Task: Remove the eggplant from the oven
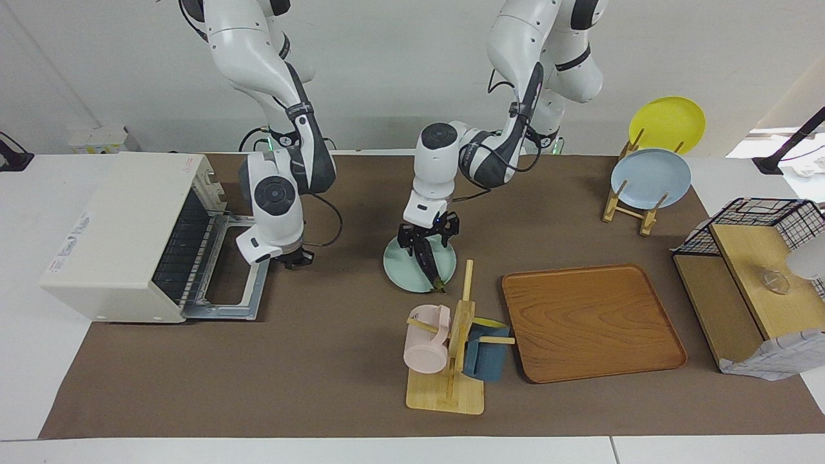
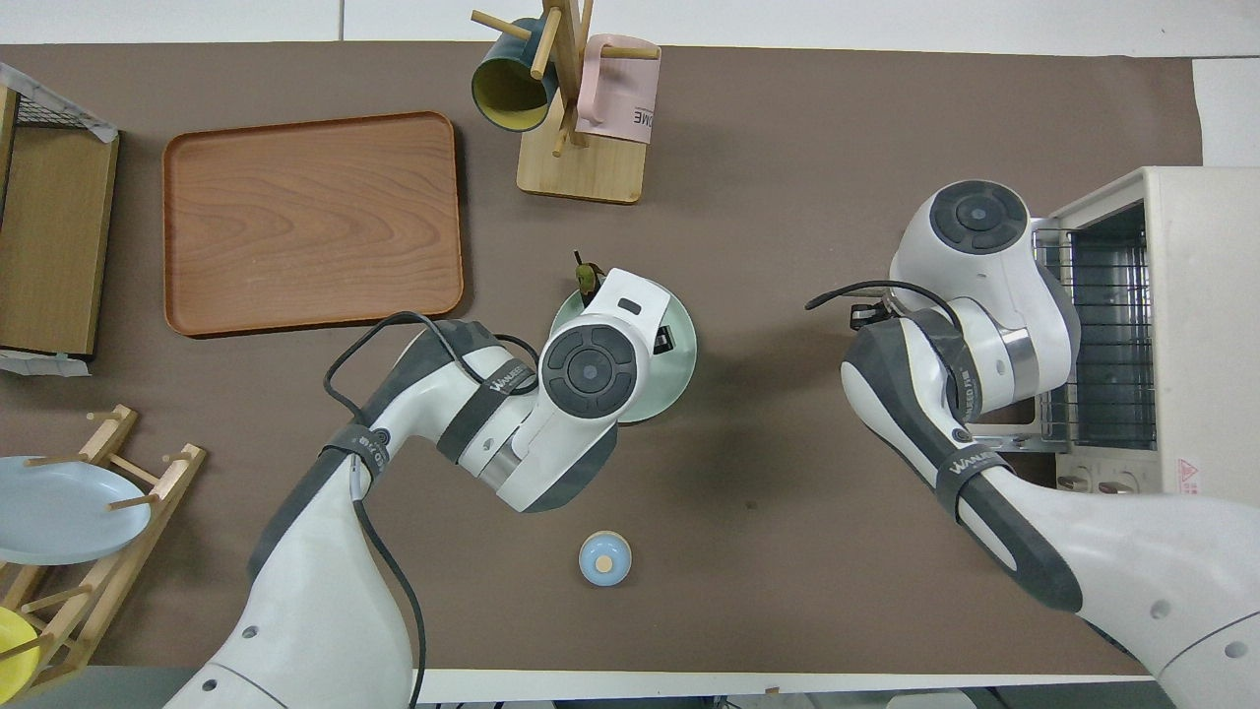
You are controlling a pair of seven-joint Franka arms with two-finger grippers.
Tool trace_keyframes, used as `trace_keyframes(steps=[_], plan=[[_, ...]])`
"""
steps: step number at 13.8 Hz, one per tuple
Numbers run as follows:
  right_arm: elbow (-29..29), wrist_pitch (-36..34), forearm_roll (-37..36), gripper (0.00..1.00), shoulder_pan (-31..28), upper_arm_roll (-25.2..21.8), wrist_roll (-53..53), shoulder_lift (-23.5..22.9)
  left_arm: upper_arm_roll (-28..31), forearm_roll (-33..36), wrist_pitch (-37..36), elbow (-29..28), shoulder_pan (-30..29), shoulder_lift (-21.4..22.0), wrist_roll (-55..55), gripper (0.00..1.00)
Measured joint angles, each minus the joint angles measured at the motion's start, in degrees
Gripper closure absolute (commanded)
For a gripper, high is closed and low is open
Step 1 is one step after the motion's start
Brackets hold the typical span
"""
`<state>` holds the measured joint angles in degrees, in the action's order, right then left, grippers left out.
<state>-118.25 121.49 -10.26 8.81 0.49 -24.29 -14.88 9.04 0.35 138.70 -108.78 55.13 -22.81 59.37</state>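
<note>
The dark purple eggplant (image 1: 428,265) lies on a pale green plate (image 1: 401,264) in the middle of the table, outside the oven. In the overhead view only its stem tip (image 2: 588,274) shows past the left arm's wrist. My left gripper (image 1: 422,250) is down on the eggplant's end nearer the robots. The cream oven (image 1: 116,225) stands at the right arm's end of the table with its door (image 1: 235,303) folded down flat. Its wire rack (image 2: 1107,335) looks bare. My right gripper (image 1: 295,260) hangs over the open door's edge.
A mug tree (image 1: 459,335) with a pink and a blue mug stands farther from the robots than the plate. A wooden tray (image 1: 590,322) lies beside it. A plate rack (image 1: 648,180) and a wire-basket shelf (image 1: 751,270) stand at the left arm's end. A small blue round piece (image 2: 604,558) lies near the robots.
</note>
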Motion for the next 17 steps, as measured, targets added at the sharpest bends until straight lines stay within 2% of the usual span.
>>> trace_keyframes(steps=[1, 5, 7, 9, 11, 12, 13, 14, 16, 17], plan=[[-0.2, 0.1, -0.4, 1.00, -0.7, 0.0, 0.8, 0.2, 0.1, -0.1, 0.0, 0.5, 0.0, -0.4, 0.1, 0.99], [0.0, -1.2, -6.9, 1.00, -0.7, 1.1, 1.3, 0.3, 0.9, -0.4, -1.9, 1.8, -0.3, -0.4, 0.4, 1.00], [3.1, -7.0, -7.6, 1.00, -0.6, 1.8, 2.7, 0.8, 1.7, -0.4, -6.0, 4.2, -1.4, -0.3, 0.5, 1.00], [8.1, -15.2, -7.8, 1.00, -1.0, 1.7, 7.7, 3.1, 2.5, -0.4, -10.1, 6.1, -5.3, 1.6, -2.3, 1.00], [10.2, -18.7, -8.4, 0.98, -3.6, 1.2, 14.3, 7.1, 2.9, -0.4, -16.4, 6.3, -12.0, 5.3, -12.3, 1.00], [10.4, -19.8, -8.5, 0.86, -5.7, 0.9, 17.9, 9.1, 3.1, -0.4, -18.4, 6.2, -16.1, 6.6, -19.3, 1.00], [10.4, -20.4, -7.9, 0.50, -7.7, 0.8, 20.5, 10.8, 3.2, -0.5, -19.0, 6.0, -20.7, 7.2, -26.8, 1.00], [10.5, -20.6, -5.8, 0.00, -9.4, 0.6, 21.9, 12.5, 3.1, -1.4, -19.0, 5.7, -25.8, 7.2, -35.3, 1.00], [12.0, -21.5, 0.4, 0.00, -11.6, 0.4, 22.8, 15.5, 3.2, -5.5, -17.1, 4.2, -32.9, 6.4, -50.4, 1.00], [13.7, -22.8, 2.4, 0.00, -12.1, 0.4, 22.8, 16.8, 3.1, -6.3, -14.9, 3.3, -34.0, 5.8, -53.4, 0.94]])
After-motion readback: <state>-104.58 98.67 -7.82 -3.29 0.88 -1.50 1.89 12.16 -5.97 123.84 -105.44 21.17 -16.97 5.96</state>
